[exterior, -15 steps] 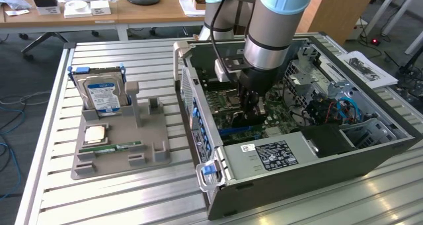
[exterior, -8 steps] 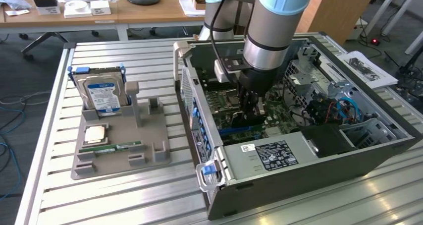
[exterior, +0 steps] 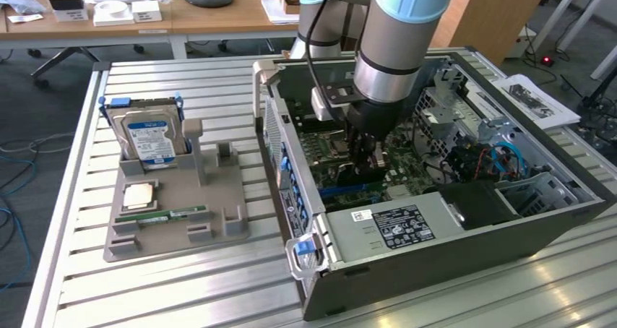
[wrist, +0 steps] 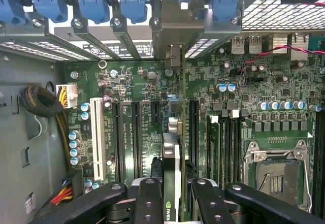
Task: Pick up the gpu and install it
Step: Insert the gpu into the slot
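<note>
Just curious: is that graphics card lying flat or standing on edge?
On edge. The graphics card stands thin-side-up between the jaws, over the green board and its slots inside the computer case.

exterior: high, angled down | wrist: close above motherboard (wrist: 152, 107) (shared)

Between my matt black fingers (wrist: 147, 203) the card (wrist: 171, 183) shows a glossy dark face and dull grey metal edge, above the matt green board (wrist: 147, 82) and shiny blue plastic clips (wrist: 91, 3).
</note>
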